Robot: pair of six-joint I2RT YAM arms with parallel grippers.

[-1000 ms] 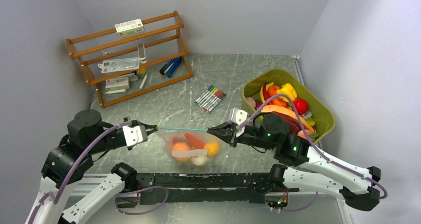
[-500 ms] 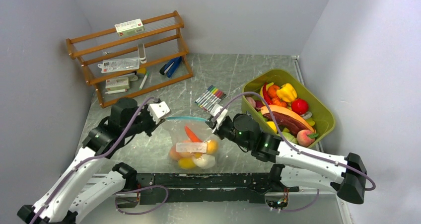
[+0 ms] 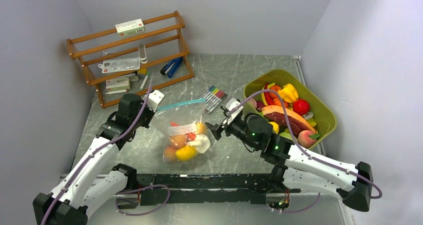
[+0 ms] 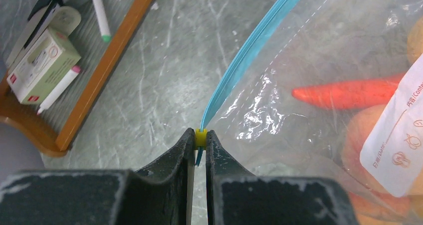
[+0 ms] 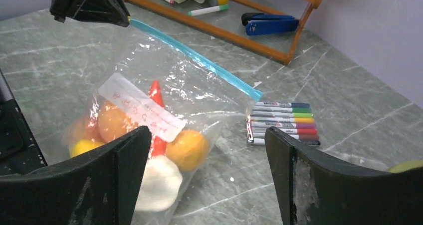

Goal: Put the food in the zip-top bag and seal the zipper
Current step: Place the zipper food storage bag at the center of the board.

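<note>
The clear zip-top bag (image 3: 185,131) hangs from my left gripper with a white label facing up. Inside it the food (image 3: 186,146) shows as orange, yellow, white and red toy pieces. The teal zipper (image 3: 180,105) runs along the bag's far edge. My left gripper (image 3: 155,107) is shut on the zipper's left end, pinching a small yellow tab (image 4: 200,136) between its tips. My right gripper (image 3: 215,127) stands wide open just right of the bag, touching nothing. In the right wrist view the bag (image 5: 164,110) sits ahead of the right gripper (image 5: 207,131).
An olive-green tub (image 3: 326,116) of more toy food (image 3: 288,93) stands at the right. Coloured markers (image 3: 212,98) lie just behind the bag's right corner. A wooden shelf (image 3: 129,55) with boxes and a stapler fills the back left.
My right gripper opened and let go of the zipper's right end. The left arm carried its end away from the bases, and the bag is still coming down, held by my left gripper.
</note>
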